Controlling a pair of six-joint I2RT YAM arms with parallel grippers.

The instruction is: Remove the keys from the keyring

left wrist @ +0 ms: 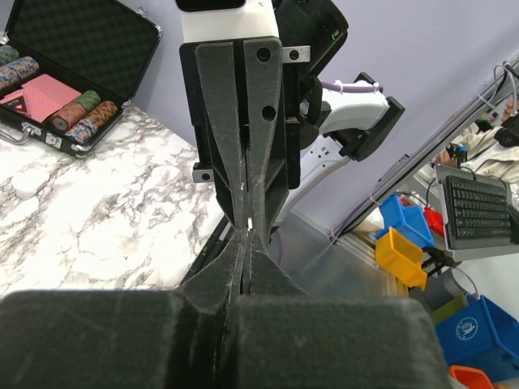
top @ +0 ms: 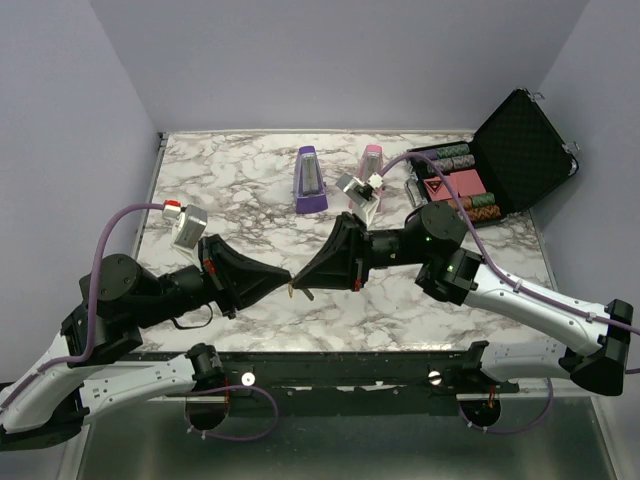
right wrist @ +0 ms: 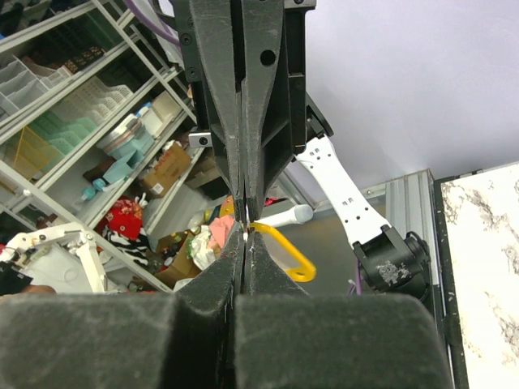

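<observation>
My left gripper [top: 284,277] and right gripper [top: 301,283] meet tip to tip above the table's front middle. Both are shut on the keys [top: 292,290], a tiny gold-silver bunch pinched between the tips; which part each one holds I cannot tell. In the right wrist view my right gripper [right wrist: 246,237] nips a bright metal sliver, and the bunch's yellow loop [right wrist: 289,250] hangs out to the right. In the left wrist view my left gripper [left wrist: 247,237] is closed, with only a thin bright sliver [left wrist: 250,220] showing where it meets the right gripper's fingers [left wrist: 263,174]. The ring itself is hidden.
A purple metronome [top: 309,180] and a pink metronome [top: 371,158] stand at the back middle. An open black case of poker chips [top: 505,150] lies at the back right, also in the left wrist view [left wrist: 81,40]. The marble table's front edge [top: 330,345] lies just below the grippers.
</observation>
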